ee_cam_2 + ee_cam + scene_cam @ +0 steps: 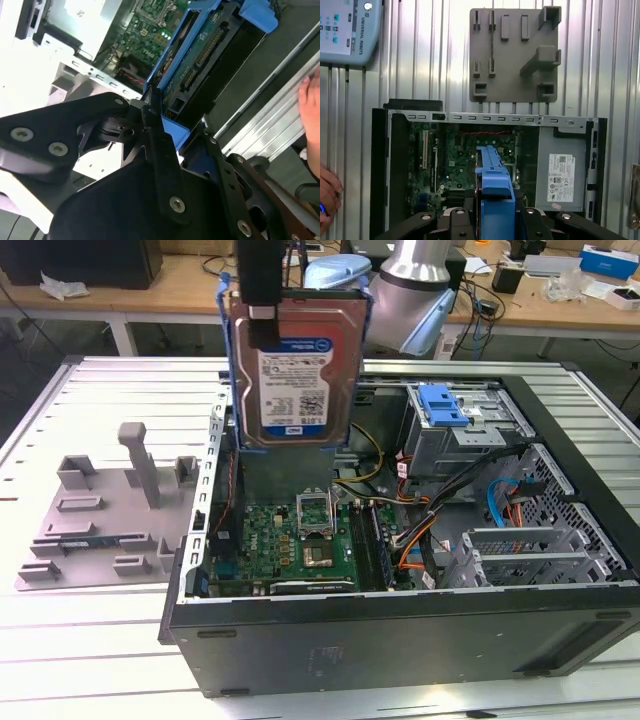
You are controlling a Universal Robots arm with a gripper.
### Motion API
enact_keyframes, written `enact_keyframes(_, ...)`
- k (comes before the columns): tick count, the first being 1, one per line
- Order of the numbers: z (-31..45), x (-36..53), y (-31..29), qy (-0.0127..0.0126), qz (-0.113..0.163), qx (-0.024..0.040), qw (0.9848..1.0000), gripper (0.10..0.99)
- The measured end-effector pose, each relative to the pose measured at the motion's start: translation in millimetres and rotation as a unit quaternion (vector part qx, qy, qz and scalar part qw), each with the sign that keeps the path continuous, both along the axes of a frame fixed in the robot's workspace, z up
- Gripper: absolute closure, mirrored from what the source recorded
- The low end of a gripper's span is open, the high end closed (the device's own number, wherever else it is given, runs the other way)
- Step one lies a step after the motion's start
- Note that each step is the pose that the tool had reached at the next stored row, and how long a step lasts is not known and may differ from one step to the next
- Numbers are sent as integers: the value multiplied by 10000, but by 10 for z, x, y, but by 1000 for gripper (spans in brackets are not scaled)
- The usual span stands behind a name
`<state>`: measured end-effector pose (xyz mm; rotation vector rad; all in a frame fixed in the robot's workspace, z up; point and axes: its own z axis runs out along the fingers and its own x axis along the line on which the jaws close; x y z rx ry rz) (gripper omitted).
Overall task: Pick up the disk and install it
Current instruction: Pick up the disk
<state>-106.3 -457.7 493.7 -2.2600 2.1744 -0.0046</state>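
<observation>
The disk (pixel 295 370), a silver hard drive with a blue-and-white label and a blue frame, hangs upright above the open computer case (pixel 400 630), over its side on the exterior view's left. My black gripper (pixel 262 330) comes down from above and is shut on the disk's upper part. In the second wrist view the gripper (pixel 175 135) clamps the disk (pixel 210 50) edge-on, with its connector side showing. In the first wrist view the gripper (pixel 492 220) holds the disk's blue frame (pixel 492 175) over the motherboard.
The green motherboard (pixel 300 540) lies inside the case, with a grey drive cage and blue latch (pixel 443 405) at the back. A grey fixture plate (pixel 100 510) lies on the exterior view's left. A person's hand (pixel 327 192) is near the case. Cables fill the case's other side.
</observation>
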Motion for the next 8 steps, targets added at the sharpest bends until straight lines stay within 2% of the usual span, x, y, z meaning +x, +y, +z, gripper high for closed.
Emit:
enact_keyframes(2,0,97,-77,0,-1,0,10000,718)
enact_keyframes(4,0,158,-122,0,0,0,10000,718)
enact_keyframes(5,0,218,-166,0,0,0,10000,718)
enact_keyframes(8,-2,340,-248,0,0,0,10000,718)
